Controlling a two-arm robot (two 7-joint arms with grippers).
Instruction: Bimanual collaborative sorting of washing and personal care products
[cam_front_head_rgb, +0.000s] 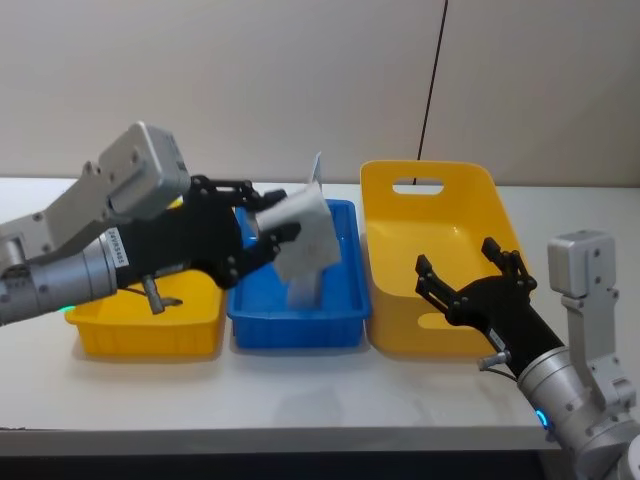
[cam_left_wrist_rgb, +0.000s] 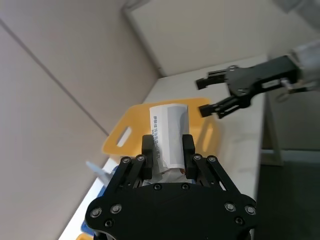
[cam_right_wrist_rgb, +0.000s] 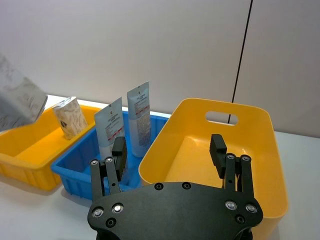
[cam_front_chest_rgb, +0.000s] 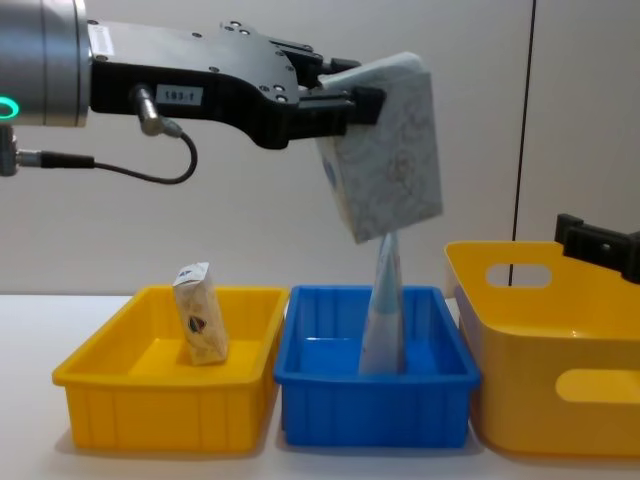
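Right wrist view, shorter tube (cam_right_wrist_rgb: 111, 129) beside taller tube (cam_right_wrist_rgb: 139, 117), blue bin (cam_right_wrist_rgb: 70, 177)

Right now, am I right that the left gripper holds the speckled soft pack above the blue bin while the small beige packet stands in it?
Not quite: the chest view shows the small beige packet standing in the small yellow bin. The left gripper does hold the speckled soft pack above the blue bin.

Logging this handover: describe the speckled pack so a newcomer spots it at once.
On the table, find the blue bin between two yellow ones. Above it the left claw, shut, holds the pack. It is a white-grey speckled soft block, broader than the slim tubes standing below, and the open right claw by the large yellow bin is empty.
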